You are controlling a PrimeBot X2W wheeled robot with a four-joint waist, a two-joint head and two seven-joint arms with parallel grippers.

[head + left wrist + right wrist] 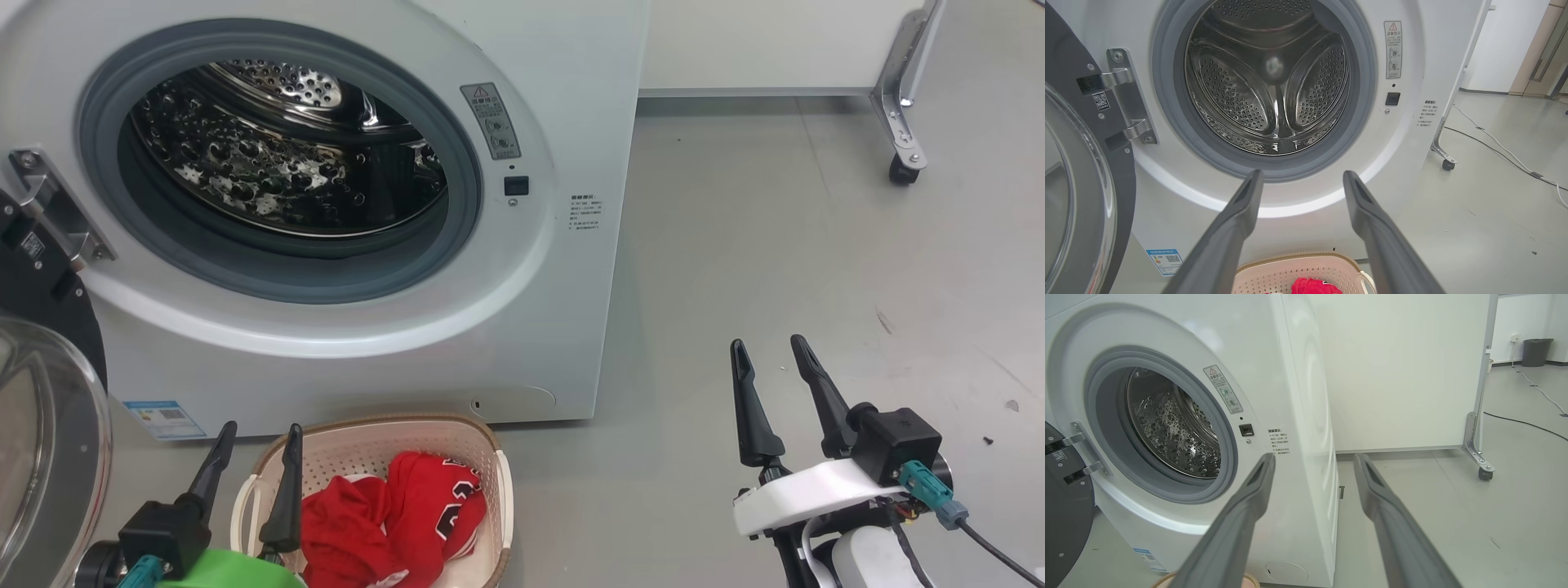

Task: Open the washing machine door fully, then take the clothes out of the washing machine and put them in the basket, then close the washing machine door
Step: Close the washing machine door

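Note:
The white washing machine [563, 122] stands with its door [41, 425] swung wide open to the left on its hinge. Its steel drum [1269, 81] holds nothing that I can see. Red clothes [392, 514] with white trim lie in the cream basket [498, 457] on the floor in front of the machine. My left gripper [260, 431] hovers open over the basket's left side, fingers pointing at the machine. My right gripper [771, 347] hangs open over bare floor to the right of the machine. Both hold nothing.
A white panel on a castor [902, 171] stands behind and right of the machine. Cables [1502, 151] run across the grey floor at the right. A dark bin [1537, 351] sits far back.

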